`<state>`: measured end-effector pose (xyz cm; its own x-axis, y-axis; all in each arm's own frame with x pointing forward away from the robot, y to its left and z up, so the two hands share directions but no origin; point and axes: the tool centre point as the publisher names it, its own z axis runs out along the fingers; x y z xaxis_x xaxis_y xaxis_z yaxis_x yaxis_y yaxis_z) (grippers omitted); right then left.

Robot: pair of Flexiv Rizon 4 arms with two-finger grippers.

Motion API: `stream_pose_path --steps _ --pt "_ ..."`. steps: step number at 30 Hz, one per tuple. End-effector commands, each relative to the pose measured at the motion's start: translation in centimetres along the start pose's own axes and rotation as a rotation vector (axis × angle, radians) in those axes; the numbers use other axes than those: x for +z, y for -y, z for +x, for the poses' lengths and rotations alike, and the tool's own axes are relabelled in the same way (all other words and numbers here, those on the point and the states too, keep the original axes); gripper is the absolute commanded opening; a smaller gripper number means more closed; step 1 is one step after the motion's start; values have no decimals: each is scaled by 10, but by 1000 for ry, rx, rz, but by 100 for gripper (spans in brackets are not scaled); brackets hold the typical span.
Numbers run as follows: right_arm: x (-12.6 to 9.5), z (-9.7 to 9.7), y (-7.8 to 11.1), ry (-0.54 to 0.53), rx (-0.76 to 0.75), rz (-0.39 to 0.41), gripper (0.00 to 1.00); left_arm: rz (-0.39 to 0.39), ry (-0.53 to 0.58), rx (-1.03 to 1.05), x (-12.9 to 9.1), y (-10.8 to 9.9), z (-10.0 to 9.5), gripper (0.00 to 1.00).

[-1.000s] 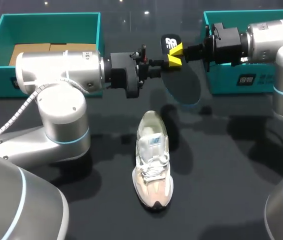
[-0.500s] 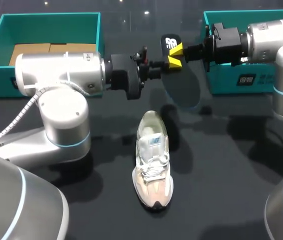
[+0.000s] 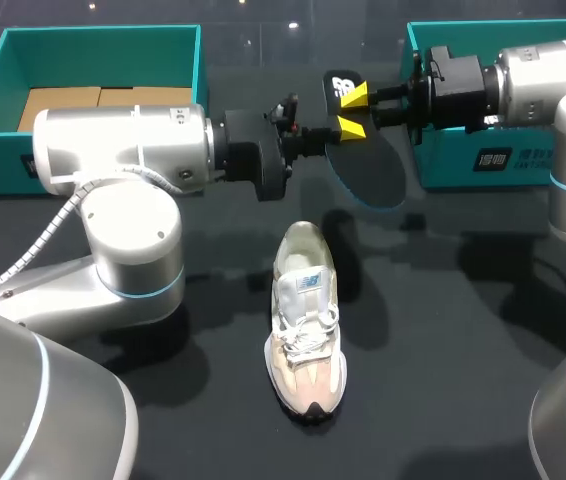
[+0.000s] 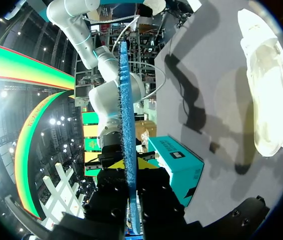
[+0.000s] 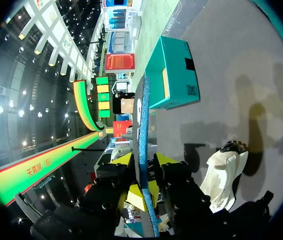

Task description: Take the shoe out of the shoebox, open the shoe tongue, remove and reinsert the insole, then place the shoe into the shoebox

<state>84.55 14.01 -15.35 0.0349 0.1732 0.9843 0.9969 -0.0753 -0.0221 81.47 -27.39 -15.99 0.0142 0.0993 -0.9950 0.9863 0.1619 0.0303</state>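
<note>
A black insole (image 3: 368, 170) with a blue rim hangs edge-on above the table between my two grippers. My left gripper (image 3: 313, 135) is shut on its near edge; in the left wrist view the blue insole edge (image 4: 127, 125) runs straight out from between the gripper's (image 4: 132, 185) fingers. My right gripper (image 3: 351, 111) stands open around the insole's heel end, its yellow tips apart. The right wrist view has the insole (image 5: 142, 130) between that gripper's (image 5: 144, 167) spread fingers. The white and beige shoe (image 3: 306, 320) lies on the table below, toe toward the front edge.
A teal shoebox (image 3: 103, 30) with a cardboard insert stands at the back left, behind my left arm. A second teal box (image 3: 463, 160) stands at the back right under my right arm. The shoe (image 4: 264, 90) lies alone mid-table.
My right gripper's yellow tips have spread apart off the insole. My left gripper has closed on the insole, which has sagged slightly lower and to the right.
</note>
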Motion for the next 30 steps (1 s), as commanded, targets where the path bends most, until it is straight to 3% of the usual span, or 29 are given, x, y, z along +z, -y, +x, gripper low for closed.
stream_pose_path --steps 1,5,11,14,19,30 --pt "-22 -1 22 4 -17 -26 100 -3 -12 -15 -23 5 0 0" --pt "-35 -1 35 38 -31 -1 100 -9 -20 -37 -43 8 3 0" --pt "-35 -1 35 38 -31 -1 100 -8 -22 -80 -64 21 8 0" --pt "-35 -1 35 38 -31 -1 100 57 28 -185 -73 28 11 0" --pt "-35 -1 35 38 -31 -1 100 192 138 -528 -89 29 17 0" --pt "-35 -1 35 38 -31 -1 100 192 138 -528 -89 29 17 0"
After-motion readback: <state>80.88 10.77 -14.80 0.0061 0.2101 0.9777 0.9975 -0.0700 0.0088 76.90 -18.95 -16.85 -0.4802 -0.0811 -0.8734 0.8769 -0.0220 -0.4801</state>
